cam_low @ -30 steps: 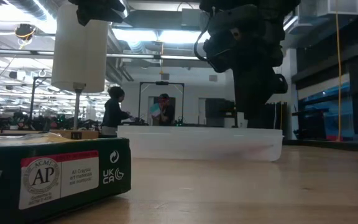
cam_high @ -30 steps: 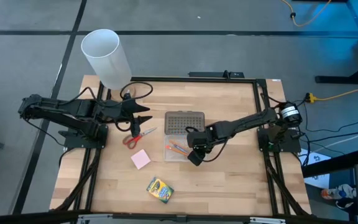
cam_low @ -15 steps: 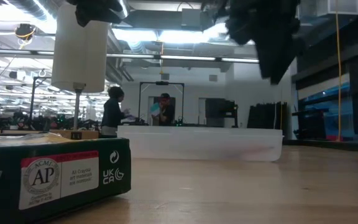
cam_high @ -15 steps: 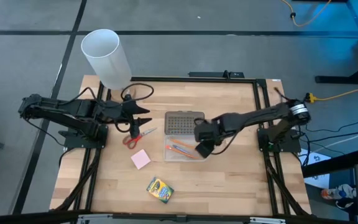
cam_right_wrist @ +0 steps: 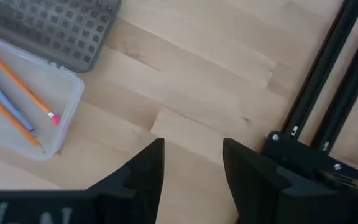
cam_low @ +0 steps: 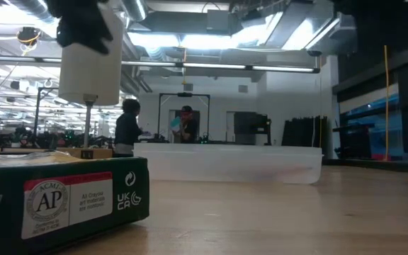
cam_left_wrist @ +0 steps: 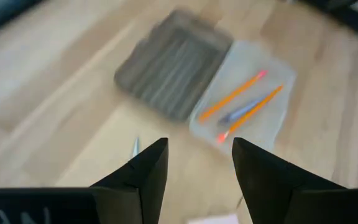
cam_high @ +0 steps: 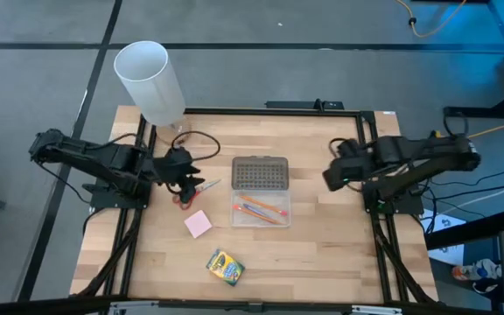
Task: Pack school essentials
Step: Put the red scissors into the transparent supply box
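Clear case (cam_high: 260,209) mid-counter holds two orange pencils (cam_high: 261,210) and the pen. Scissors (cam_high: 195,191), sticky pad (cam_high: 198,224), crayon box (cam_high: 224,267) lie outside (unpacked). Left hand (cam_high: 186,178) open over scissors; right hand (cam_high: 331,175) open, empty, near right edge.

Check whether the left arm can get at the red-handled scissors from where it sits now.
Probably yes. The left pincer, fingers open, hangs right over the scissors, and nothing lies between them. The sticky-note pad sits apart, nearer the front.
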Available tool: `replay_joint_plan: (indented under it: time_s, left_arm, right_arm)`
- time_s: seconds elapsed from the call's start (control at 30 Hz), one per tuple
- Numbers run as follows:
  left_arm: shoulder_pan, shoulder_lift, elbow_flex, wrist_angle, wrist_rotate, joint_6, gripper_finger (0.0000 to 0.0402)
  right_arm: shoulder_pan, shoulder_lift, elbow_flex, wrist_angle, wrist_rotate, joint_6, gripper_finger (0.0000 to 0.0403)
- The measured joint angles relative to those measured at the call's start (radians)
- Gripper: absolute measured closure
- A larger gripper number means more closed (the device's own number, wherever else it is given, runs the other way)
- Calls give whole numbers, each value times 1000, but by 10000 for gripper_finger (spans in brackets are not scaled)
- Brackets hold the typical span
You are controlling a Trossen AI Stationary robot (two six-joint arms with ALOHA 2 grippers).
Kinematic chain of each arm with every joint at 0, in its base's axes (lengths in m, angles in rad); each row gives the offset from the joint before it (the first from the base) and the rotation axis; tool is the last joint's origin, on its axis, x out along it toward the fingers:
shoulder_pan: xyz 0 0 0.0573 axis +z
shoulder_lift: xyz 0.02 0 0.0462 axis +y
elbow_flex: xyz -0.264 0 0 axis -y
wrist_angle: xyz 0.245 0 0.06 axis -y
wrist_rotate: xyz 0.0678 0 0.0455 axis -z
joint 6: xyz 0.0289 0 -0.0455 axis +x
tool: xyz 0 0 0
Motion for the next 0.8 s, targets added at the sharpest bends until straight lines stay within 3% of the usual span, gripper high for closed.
replay_joint_plan:
  time_s: [0.37, 0.5, 0.7, 0.8]
  left_arm:
    - [-1, 148, 0, -161, 172, -218, 227]
    - [-8, 200, 0, -220, 272, -270, 227]
    - [-22, 294, 0, -367, 305, -397, 227]
    - [-22, 338, 0, -370, 361, -383, 228]
  right_arm:
    - [-1, -247, -247, 133, 0, 93, 238]
    - [-1, -276, -297, 239, -18, 91, 238]
    - [-1, -274, -312, 299, -18, 86, 238]
    - [-1, -275, -312, 304, -18, 85, 238]
